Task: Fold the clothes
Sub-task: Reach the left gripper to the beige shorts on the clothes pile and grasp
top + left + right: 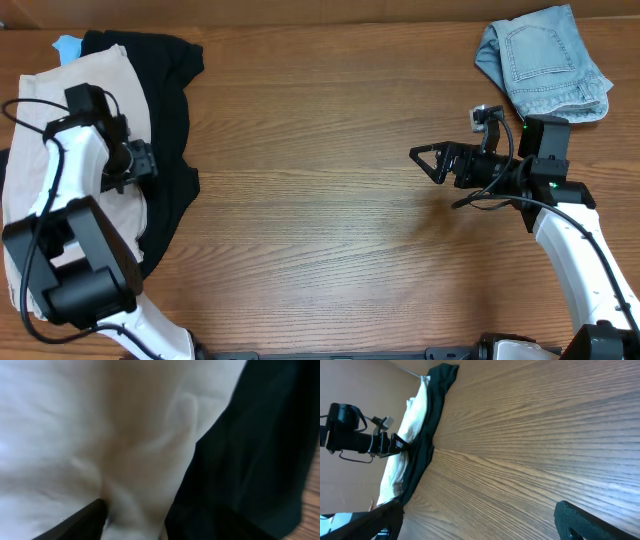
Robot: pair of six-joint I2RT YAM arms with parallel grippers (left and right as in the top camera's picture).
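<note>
The clothes [95,75], pale beige shorts, lie at the table's left edge, partly over a black garment [170,100]. My left gripper [143,160] points down at their right border. In the left wrist view a raised ridge of the beige cloth [125,435] stands between the fingers of the left gripper [135,520]. The left finger [80,522] touches it, but the other finger blends into the black garment [250,460], so the grip is unclear. My right gripper [425,165] hovers open over bare wood at right of centre, with nothing between the fingers of the right gripper [479,520].
Light-blue denim shorts [545,60] lie folded at the back right corner. A blue scrap [68,45] peeks out behind the beige cloth. The wooden table [320,200] stretches between the two arms. The right wrist view shows the black garment [427,435] far off.
</note>
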